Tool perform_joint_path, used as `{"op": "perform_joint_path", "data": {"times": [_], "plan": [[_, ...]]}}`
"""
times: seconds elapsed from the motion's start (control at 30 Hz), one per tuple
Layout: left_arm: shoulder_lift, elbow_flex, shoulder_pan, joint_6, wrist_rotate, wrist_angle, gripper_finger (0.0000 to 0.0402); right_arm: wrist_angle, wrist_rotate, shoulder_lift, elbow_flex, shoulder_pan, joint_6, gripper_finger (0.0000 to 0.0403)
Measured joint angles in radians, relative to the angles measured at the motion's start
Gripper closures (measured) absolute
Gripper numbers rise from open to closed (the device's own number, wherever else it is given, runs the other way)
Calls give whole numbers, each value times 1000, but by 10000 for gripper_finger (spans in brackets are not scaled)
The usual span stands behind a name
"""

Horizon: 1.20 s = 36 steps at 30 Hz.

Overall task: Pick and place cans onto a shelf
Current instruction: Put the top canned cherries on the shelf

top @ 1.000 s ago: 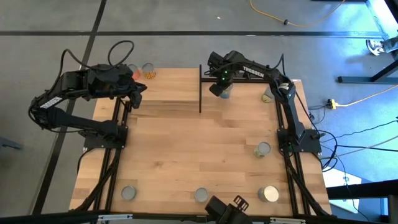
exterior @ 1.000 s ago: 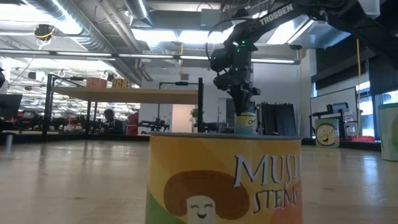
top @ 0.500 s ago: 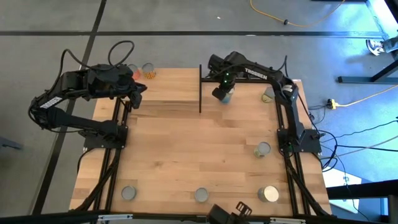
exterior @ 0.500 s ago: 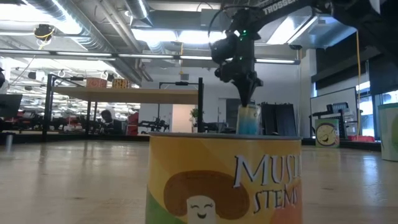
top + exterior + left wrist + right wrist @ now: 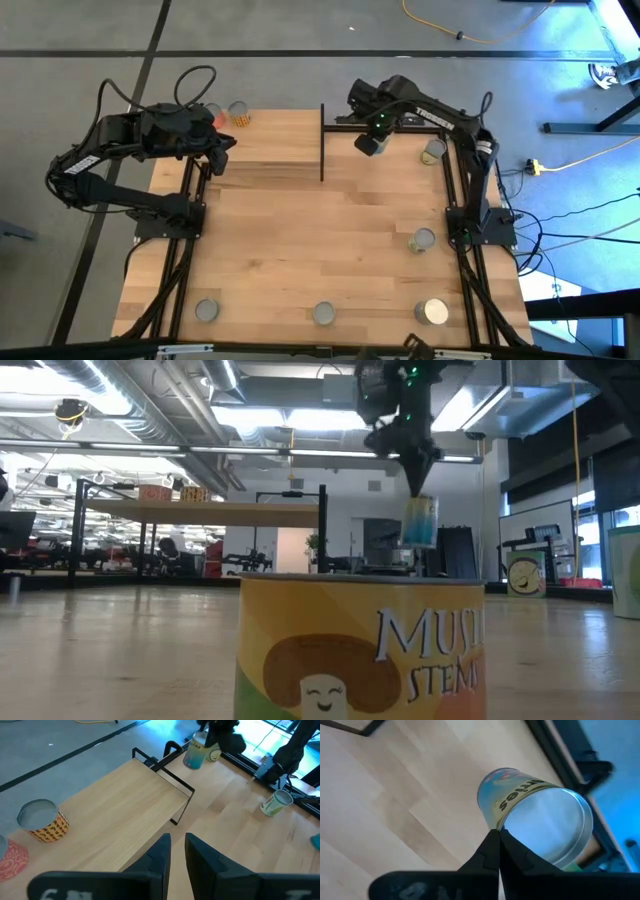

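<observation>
My right gripper (image 5: 417, 488) is shut on a can with a blue and cream label (image 5: 420, 521). It holds the can in the air over the table's far right part, just right of the shelf's black upright (image 5: 322, 140). The shelf (image 5: 270, 145) is a light-wood board at the far left. A yellow can (image 5: 42, 820) and a pink can (image 5: 7, 857) stand on its left end. My left gripper (image 5: 175, 851) hovers over the shelf's near left part, open, with nothing between its fingers. My right gripper pinches the rim of the can's silvery top (image 5: 496, 822) between its two fingers, at one spot on the edge. The fingers come from above and point down. The can hangs below them, slightly tilted and clear of the table.
A cream can (image 5: 432, 150) sits by the far right edge and another can (image 5: 423, 240) at mid right. Three cans (image 5: 323, 314) stand along the near edge. One of them, a yellow mushroom can (image 5: 360, 650), fills the foreground of the low view.
My right gripper has risen and shifted toward the table's right edge, staying shut on the can. The can stood on the table a second ago and now hangs lifted clear, a little tilted.
</observation>
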Motion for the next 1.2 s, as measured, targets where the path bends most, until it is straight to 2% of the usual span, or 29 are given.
{"op": "perform_joint_path", "data": {"times": [0.33, 0.7, 1.03, 1.2], "plan": [[0, 0, 0, 1, 0, 0, 353, -49, 46, -129, 27, 49, 31, 403], [0, 0, 0, 0, 0, 0, 353, -69, 60, -119, 398, 103, 25, 403], [0, 0, 0, 0, 0, 0, 353, 0, 57, -137, 405, 128, 22, 403], [0, 0, 0, 0, 0, 0, 353, 94, 15, -136, 405, 147, 13, 403]]}}
